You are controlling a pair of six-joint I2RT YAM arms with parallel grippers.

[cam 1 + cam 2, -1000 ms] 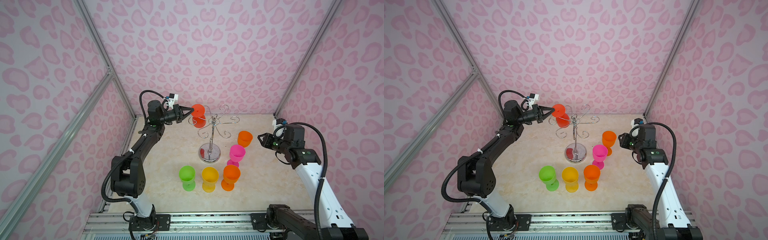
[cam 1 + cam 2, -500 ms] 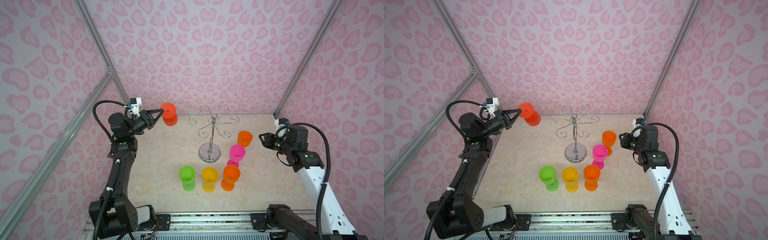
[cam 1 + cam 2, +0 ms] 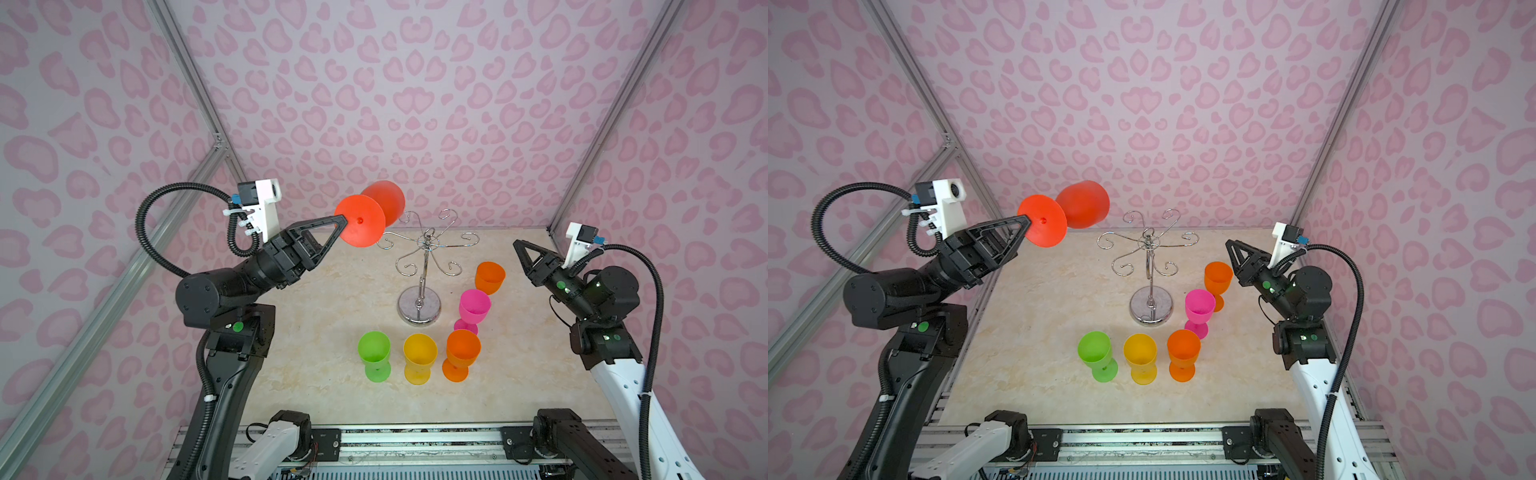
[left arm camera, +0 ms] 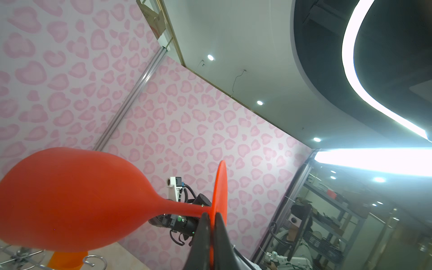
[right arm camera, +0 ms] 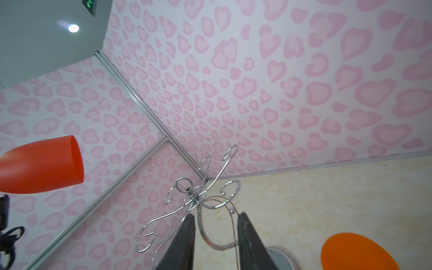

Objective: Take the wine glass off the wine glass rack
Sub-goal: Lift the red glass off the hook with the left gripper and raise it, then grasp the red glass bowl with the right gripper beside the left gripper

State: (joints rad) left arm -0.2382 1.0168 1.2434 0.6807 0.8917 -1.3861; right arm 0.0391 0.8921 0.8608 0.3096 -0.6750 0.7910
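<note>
Pinches the red wine glass (image 3: 376, 210) by the rim of its foot in the left gripper (image 3: 343, 220), jaws closed tight on the thin disc, high over the back left of the table (image 3: 324, 332). Carries it on its side: long axis near level and in line with the fingers, foot toward the gripper, open mouth pointing away toward the right arm. Hangs just left of the wine glass rack (image 3: 1151, 309) and above its curled arms, apart from them in a top view, with all six hooks bare. Holds the right gripper (image 3: 518, 246) part open and empty, well to the right of the rack and aimed at it. Shows five more glasses upright on the table, none touching the rack's base: green cup (image 3: 374, 353), yellow cup (image 3: 419, 357) and orange cup (image 3: 461, 353) in a front row, pink cup (image 3: 473, 305) and second orange cup (image 3: 489, 276) behind to the right, nothing visible inside any. Looks all but finished as a lift-off; calls next, most likely, for a handover to the right arm, its gripper closing on the bowl above the rack while the left still pinches the foot, with an edge grip that could let the glass pivot or slip
</note>
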